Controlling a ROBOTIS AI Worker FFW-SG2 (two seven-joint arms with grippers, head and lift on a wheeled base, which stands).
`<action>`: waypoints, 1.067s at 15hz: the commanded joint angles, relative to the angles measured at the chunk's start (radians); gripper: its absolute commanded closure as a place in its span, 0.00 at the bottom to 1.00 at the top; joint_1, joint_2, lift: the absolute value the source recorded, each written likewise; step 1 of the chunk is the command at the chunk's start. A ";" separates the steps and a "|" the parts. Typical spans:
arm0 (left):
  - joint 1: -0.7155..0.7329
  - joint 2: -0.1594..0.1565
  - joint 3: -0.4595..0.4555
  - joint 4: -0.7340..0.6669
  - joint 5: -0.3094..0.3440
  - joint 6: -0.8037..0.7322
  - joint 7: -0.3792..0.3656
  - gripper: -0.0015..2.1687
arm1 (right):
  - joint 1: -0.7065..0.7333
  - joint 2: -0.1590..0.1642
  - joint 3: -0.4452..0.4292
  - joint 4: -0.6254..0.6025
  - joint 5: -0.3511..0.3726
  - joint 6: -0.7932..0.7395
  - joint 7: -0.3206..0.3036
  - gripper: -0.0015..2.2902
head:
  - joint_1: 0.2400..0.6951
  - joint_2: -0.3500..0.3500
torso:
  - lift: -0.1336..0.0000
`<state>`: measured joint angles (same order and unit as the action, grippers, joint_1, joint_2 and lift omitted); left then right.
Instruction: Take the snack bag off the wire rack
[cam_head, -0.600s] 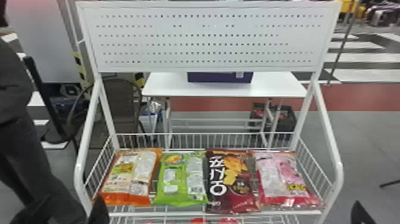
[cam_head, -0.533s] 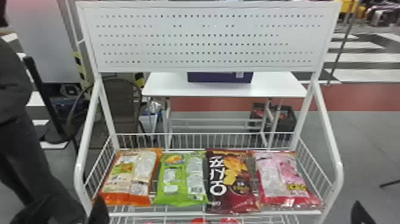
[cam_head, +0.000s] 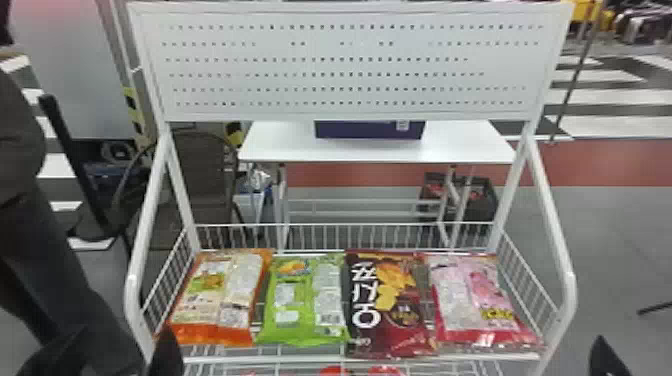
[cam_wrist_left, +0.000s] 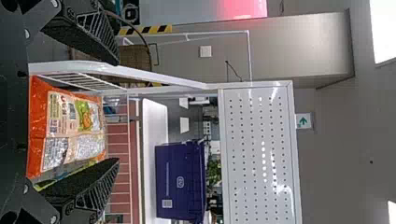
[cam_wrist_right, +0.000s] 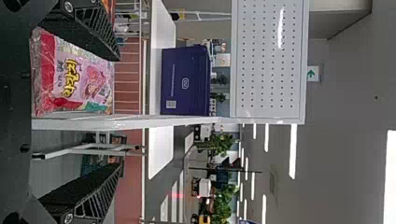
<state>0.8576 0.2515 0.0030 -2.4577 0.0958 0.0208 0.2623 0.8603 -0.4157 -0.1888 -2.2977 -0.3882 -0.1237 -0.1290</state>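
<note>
Snack bags: four of them, side by side in the rack's top basket, none lifted. Couldn't tell which one the task meant. From the robot's left: orange bag (cam_head: 215, 300), green bag (cam_head: 300, 300), maroon bag (cam_head: 390, 305), pink bag (cam_head: 470, 295). All lay face up, lengthwise front to back, on the wire of the rack (cam_head: 300, 358).

Left pincer (cam_head: 115, 352) was near the rack's left front corner, released, holding nothing. In its wrist view the left pincer (cam_wrist_left: 117, 112) had its fingers wide apart, orange bag and white side rail seen through the gap.

Right pincer (cam_head: 605, 357) was off the rack's right front corner, also released and empty. Its wrist view had the right pincer (cam_wrist_right: 118, 112) spread wide, with pink bag and right rail seen between the fingers.

Red items (cam_head: 334, 371) sat below the basket, too cut off to identify. Perforated panel (cam_head: 350, 67) stood upright over the basket. Behind the rack: white table (cam_head: 280, 145) with blue box (cam_head: 370, 131) on top, dark crate (cam_head: 482, 200) low down, brown chair (cam_head: 200, 175) to the left.
</note>
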 joint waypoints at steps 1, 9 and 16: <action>0.000 0.000 -0.001 0.002 -0.001 0.000 0.000 0.08 | -0.010 0.000 0.006 0.007 0.000 0.000 0.000 0.04 | 0.57 0.50 | 1.00; 0.012 0.000 -0.021 0.002 -0.022 0.003 0.002 0.08 | -0.371 -0.002 0.198 0.198 0.040 0.191 0.014 0.04 | 0.57 0.50 | 1.00; 0.014 0.000 -0.018 0.009 -0.022 0.009 0.002 0.08 | -0.673 0.020 0.354 0.449 0.054 0.310 0.020 0.04 | 0.57 0.50 | 1.00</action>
<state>0.8713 0.2516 -0.0161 -2.4508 0.0735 0.0300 0.2638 0.2289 -0.4002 0.1463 -1.8910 -0.3346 0.1779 -0.1113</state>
